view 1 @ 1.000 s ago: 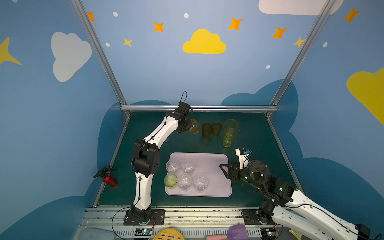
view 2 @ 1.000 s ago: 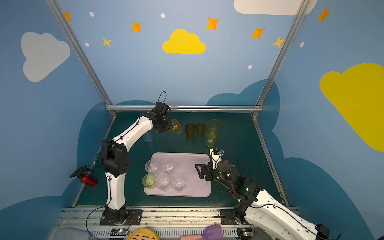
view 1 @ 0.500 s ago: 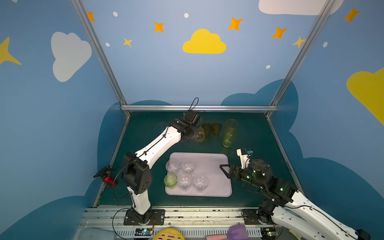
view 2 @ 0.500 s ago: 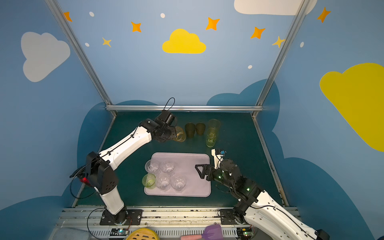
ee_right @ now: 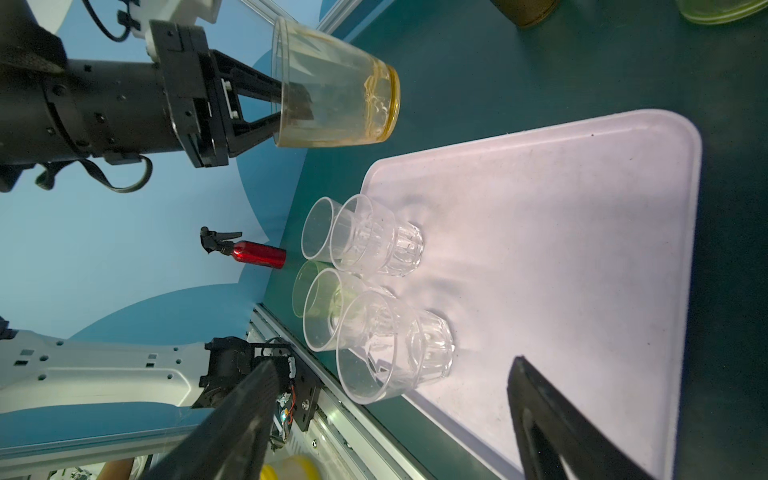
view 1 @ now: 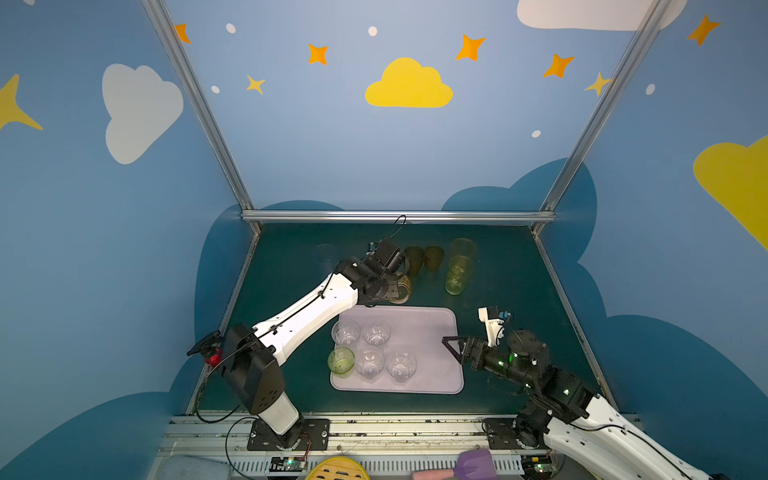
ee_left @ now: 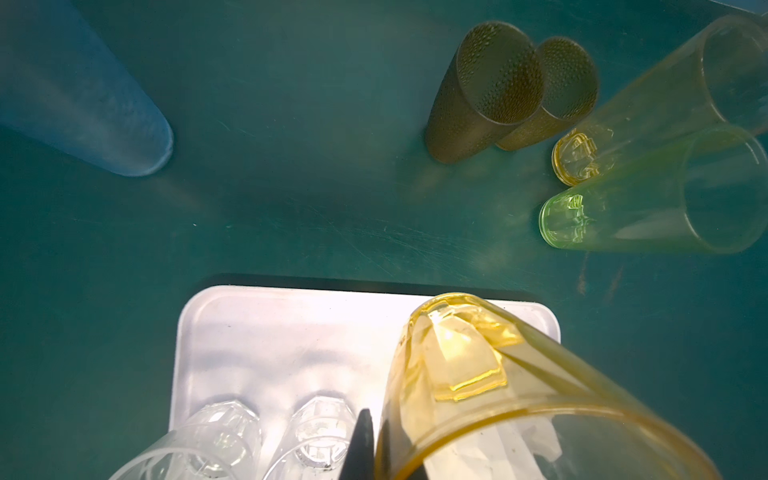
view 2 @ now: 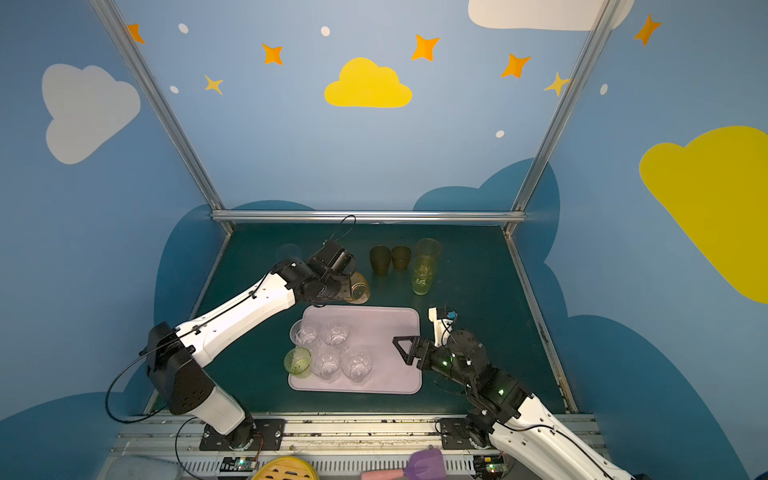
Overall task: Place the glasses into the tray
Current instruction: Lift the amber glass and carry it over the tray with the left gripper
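Observation:
My left gripper [view 1: 394, 286] is shut on the rim of a short yellow glass [ee_right: 336, 87], one finger inside it. The glass hangs tilted by the middle of the lilac tray's back edge. In the tray's left half stand several clear faceted glasses [view 1: 376, 332] and a green glass [view 1: 340, 360]. My right gripper [view 1: 451, 347] is open and empty at the tray's right edge. Behind the tray stand two brown glasses [view 1: 415, 259], a tall amber glass [view 1: 463, 249] and a tall yellow-green glass [view 1: 456, 278]. A tall pale blue glass [view 1: 325, 254] stands far left.
A red spray bottle [view 1: 214, 357] lies at the table's left edge by the left arm's elbow. A metal rail [view 1: 395, 428] runs along the front, and a metal bar [view 1: 395, 216] closes off the back.
The left arm has swung from the back row toward the tray, carrying the yellow glass forward and to the right. The right gripper has barely shifted and stays open.

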Motion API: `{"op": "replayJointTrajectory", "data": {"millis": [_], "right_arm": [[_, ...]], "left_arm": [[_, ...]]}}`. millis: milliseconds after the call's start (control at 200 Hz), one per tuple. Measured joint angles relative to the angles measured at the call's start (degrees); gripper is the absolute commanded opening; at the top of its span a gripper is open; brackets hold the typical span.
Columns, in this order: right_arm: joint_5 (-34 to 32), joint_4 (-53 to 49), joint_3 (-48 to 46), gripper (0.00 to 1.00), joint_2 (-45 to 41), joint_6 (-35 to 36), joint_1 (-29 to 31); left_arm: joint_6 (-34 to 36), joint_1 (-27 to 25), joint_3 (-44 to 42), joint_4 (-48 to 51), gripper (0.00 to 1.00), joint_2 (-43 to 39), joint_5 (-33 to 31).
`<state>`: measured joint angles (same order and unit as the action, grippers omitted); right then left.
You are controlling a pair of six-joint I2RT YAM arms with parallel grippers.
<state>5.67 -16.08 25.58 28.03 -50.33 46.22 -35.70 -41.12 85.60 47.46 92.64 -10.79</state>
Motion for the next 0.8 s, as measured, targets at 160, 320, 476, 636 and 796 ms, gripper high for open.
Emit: {"op": "replayJointTrajectory", "data": {"millis": [160, 320, 476, 636, 796], "right_arm": [[0.11, -1.14, 0.00, 0.86, -2.01, -1.01, -0.02], [1.01, -2.80, -0.11, 0.86, -5.35, -2.08, -0.04], [1.68, -3.91, -1.18, 0.86, -8.28, -3.34, -0.04], [1.97, -4.94, -3.43, 0.86, -10.84, -4.79, -0.04], [2.14, -5.70, -4.42, 0.86, -12.02, -5.33, -0.04]], "left_arm": [[0.11, -2.10, 0.00, 0.04, 0.04, -0.35, -1.73], [-0.15, -4.81, -0.04, 0.31, 0.04, -0.39, -2.93], [-1.22, -7.39, -2.19, 0.48, 0.04, -1.29, -3.48], [-2.56, -9.29, -5.03, 1.09, 0.04, -1.62, -4.04], [-3.61, -10.51, -6.43, 1.77, 0.04, -1.62, -4.79]]}}
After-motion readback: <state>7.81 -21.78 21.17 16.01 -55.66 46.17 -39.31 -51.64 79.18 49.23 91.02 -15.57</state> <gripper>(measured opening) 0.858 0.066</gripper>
